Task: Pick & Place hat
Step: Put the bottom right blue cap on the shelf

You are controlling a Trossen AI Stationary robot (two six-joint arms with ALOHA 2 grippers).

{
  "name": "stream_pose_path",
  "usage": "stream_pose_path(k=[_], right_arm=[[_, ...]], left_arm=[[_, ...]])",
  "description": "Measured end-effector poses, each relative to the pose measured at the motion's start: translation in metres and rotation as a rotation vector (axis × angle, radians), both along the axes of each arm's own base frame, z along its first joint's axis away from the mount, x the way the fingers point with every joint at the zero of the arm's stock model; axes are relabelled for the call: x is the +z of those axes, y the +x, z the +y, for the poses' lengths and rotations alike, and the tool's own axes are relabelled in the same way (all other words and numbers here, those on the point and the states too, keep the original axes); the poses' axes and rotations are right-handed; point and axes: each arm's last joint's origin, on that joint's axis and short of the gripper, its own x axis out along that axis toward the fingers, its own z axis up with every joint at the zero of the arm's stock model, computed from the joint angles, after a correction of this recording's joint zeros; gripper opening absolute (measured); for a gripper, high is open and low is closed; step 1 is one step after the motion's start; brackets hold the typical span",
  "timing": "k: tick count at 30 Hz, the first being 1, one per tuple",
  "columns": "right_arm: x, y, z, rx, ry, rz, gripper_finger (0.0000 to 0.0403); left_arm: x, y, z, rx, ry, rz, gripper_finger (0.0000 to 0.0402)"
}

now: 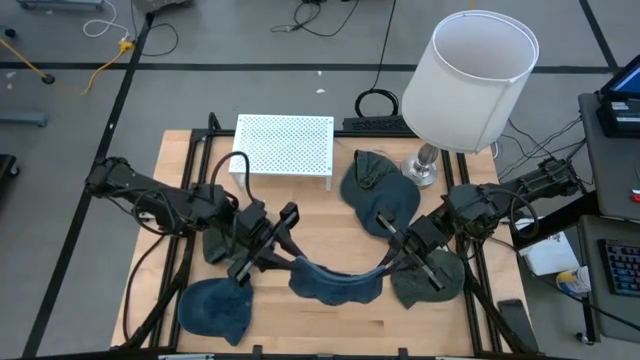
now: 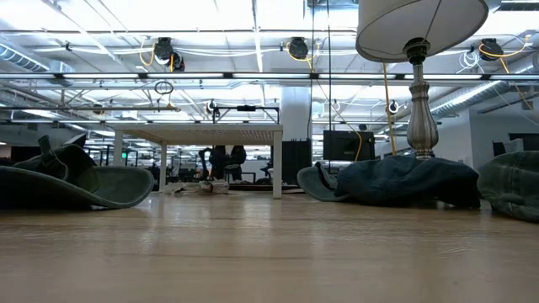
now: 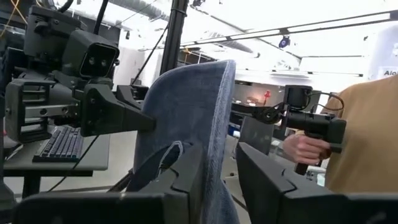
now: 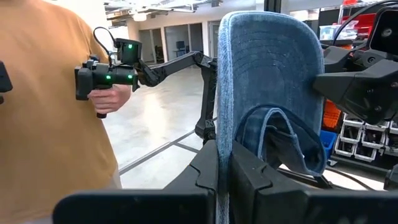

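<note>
A blue denim hat (image 1: pixel 335 282) hangs between my two grippers over the near middle of the table. It sags in an arc and does not show in the low view. My left gripper (image 1: pixel 287 255) is still closing on its left end, and my right gripper (image 1: pixel 392 258) is shut on its right end. In the left wrist view the hat (image 3: pixel 186 106) stands edge-on between the fingers of my left gripper (image 3: pixel 219 149). The right wrist view shows the hat (image 4: pixel 273 68) the same way in my right gripper (image 4: pixel 225 149). My left gripper has the hat's edge (image 3: pixel 217 124) at its left end between the two closing fingers, coming level from the table's left. The cloth lies against one finger (image 3: pixel 183 174). The hat is lifted clear and sags slack toward the other arm. My right gripper pinches the hat's edge (image 4: pixel 225 112) at its right end between both fingers (image 4: pixel 208 174), coming level from the table's right. The hat is clear of the table, and its middle hangs lower than the ends.
Other hats lie on the table: a blue one (image 1: pixel 212 310) at near left, a dark green one (image 1: pixel 218 242) under the left arm, a dark denim one (image 1: pixel 380 190) and a green one (image 1: pixel 432 282). A white perforated stand (image 1: pixel 285 145) and a lamp (image 1: pixel 470 80) stand at the far side. A person in an orange shirt (image 4: pixel 50 93) stands at the near side.
</note>
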Motion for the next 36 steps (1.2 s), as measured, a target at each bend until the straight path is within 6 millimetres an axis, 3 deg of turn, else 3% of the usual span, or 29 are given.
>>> stream_pose_path(k=[3,9,14,21,24,31,36], right_arm=[[0.000,0.000,0.000,0.000,0.000,0.000,0.0009],[0.000,0.000,0.000,-0.005,-0.001,-0.001,0.0010],[-0.002,0.003,-0.002,-0.118,0.032,0.031,0.0034],[-0.002,0.004,-0.002,-0.180,0.125,0.089,0.0108],[-0.002,0.002,0.003,-0.217,0.142,0.101,0.0123],[-0.002,-0.007,0.015,-0.407,0.094,0.060,0.0116],[-0.002,-0.012,0.024,-0.425,0.061,0.044,0.0115]], left_arm=[[0.000,0.000,0.000,0.001,0.002,-0.001,0.0081],[0.000,0.001,0.002,-0.012,-0.001,-0.002,0.0013],[0.002,0.001,0.005,-0.031,-0.051,0.023,0.0013],[0.010,-0.001,0.008,-0.028,-0.117,-0.047,0.0009],[0.018,-0.008,0.011,-0.016,-0.108,-0.111,0.0009],[0.035,-0.032,0.019,0.064,-0.064,-0.184,0.0009],[0.049,-0.056,0.023,0.173,-0.007,-0.238,0.0009]])
